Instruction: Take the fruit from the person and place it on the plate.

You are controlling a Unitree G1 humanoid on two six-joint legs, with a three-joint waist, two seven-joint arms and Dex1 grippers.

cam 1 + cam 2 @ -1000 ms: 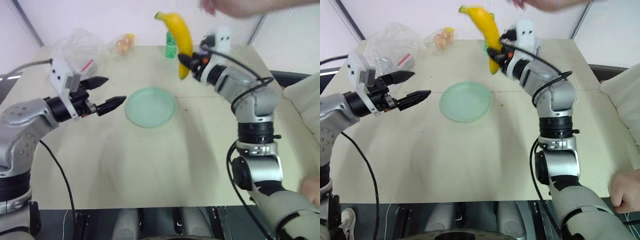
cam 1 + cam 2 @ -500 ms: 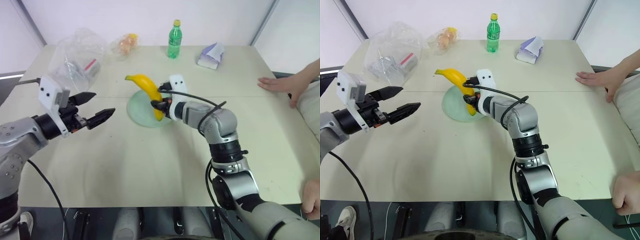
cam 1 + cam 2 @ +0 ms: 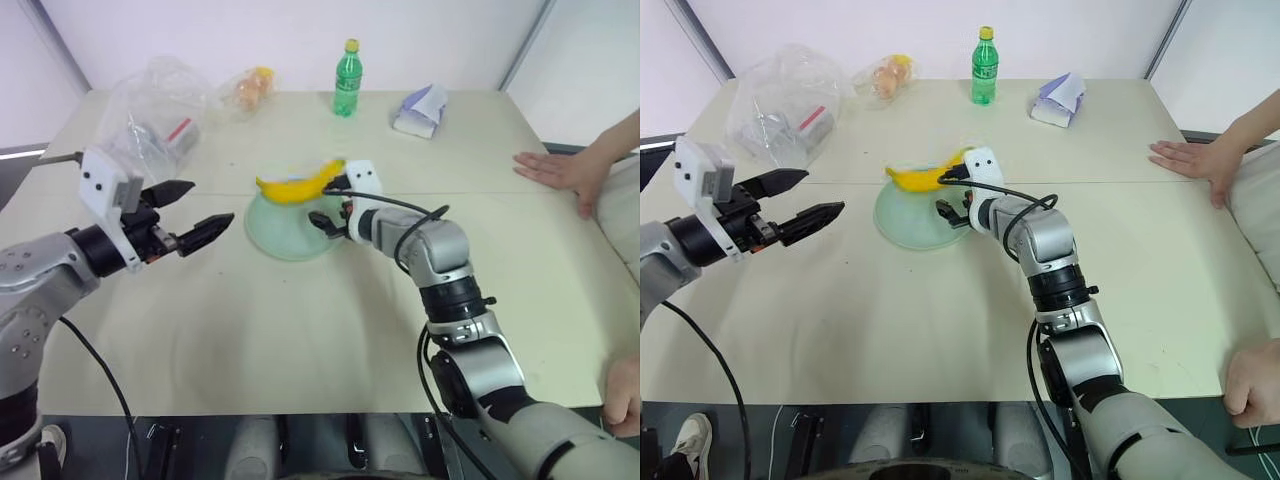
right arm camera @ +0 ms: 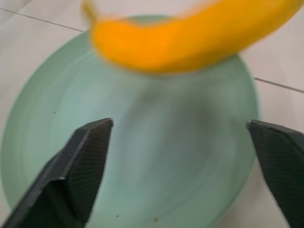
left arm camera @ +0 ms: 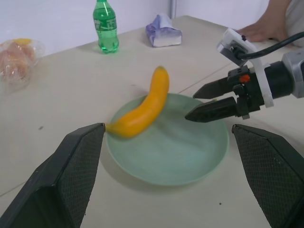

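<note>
The banana [image 3: 298, 186] is a single long, curved fruit, evenly bright yellow, with no visible bruising; one tip shows slightly darker. It sits at the far edge of the plate [image 3: 285, 233], just above centre frame in the left eye view, lying roughly crosswise with its right end raised toward the right hand. In the left wrist view its lower end rests at the plate's rim while the other end angles up over the plate surface; its outline is slightly smeared there and in the right wrist view. Whether it has settled fully on the plate cannot be told.

The plate is round, flat, pale mint green, plain, on the cream tabletop [image 3: 300, 340].

The right hand [image 3: 326, 208] is at the plate's right side, fingers spread apart, gripping nothing; the banana is just beyond the fingertips and clear of them. The left hand [image 3: 200, 214] stands at centre left of the frame, well apart from the plate, fingers spread, nothing between them.

A person's hand [image 3: 560, 170] lies flat on the tabletop at the right edge. A green bottle [image 3: 348, 78] stands at upper centre.
</note>
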